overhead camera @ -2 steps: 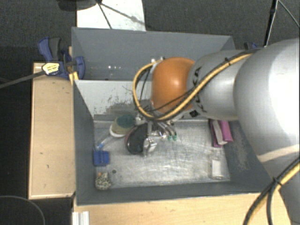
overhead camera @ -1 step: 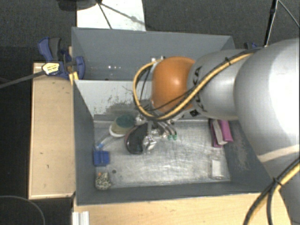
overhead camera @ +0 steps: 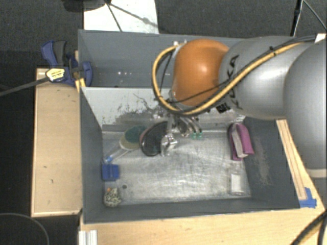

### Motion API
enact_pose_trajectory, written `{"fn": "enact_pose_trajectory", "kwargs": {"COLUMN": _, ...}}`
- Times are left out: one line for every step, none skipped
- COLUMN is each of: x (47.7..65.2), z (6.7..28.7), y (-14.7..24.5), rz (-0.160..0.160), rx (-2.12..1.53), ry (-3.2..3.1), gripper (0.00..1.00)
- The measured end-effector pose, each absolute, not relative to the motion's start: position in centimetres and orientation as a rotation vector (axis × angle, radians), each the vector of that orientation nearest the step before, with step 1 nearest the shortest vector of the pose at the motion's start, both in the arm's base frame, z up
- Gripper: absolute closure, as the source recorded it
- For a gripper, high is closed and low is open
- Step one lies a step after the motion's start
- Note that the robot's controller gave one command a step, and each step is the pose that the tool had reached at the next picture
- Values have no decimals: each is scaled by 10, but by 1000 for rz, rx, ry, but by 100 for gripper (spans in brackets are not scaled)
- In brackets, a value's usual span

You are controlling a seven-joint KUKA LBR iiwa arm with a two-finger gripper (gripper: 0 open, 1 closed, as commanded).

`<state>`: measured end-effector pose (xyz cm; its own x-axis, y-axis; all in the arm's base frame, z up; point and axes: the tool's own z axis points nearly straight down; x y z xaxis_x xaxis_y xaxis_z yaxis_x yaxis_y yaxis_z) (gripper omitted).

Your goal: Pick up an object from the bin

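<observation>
The hand [overhead camera: 169,143] hung mid-frame in the bin [overhead camera: 92,152], at the right edge of a dark oval disc [overhead camera: 149,140] lying just left of it. Whether the hand was open or closed could not be told.

The bulky silver-grey arm [overhead camera: 276,80] stretches in from the right. Its rounded orange wrist cover [overhead camera: 199,70] is looped by yellow-and-black cables [overhead camera: 162,70], and below it the small metal gripper [overhead camera: 170,141] hangs low, pointing downward.
</observation>
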<state>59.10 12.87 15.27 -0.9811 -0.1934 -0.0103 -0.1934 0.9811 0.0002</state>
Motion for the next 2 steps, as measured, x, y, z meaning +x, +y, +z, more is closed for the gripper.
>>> {"fn": "enact_pose_trajectory", "kwargs": {"x": 592, "z": 159, "y": 129, "rz": 2, "rx": -300, "ry": 3122, "gripper": 100}}
{"fn": "enact_pose_trajectory", "kwargs": {"x": 593, "z": 191, "y": 129, "rz": 2, "rx": -297, "ry": 3121, "gripper": 100}}
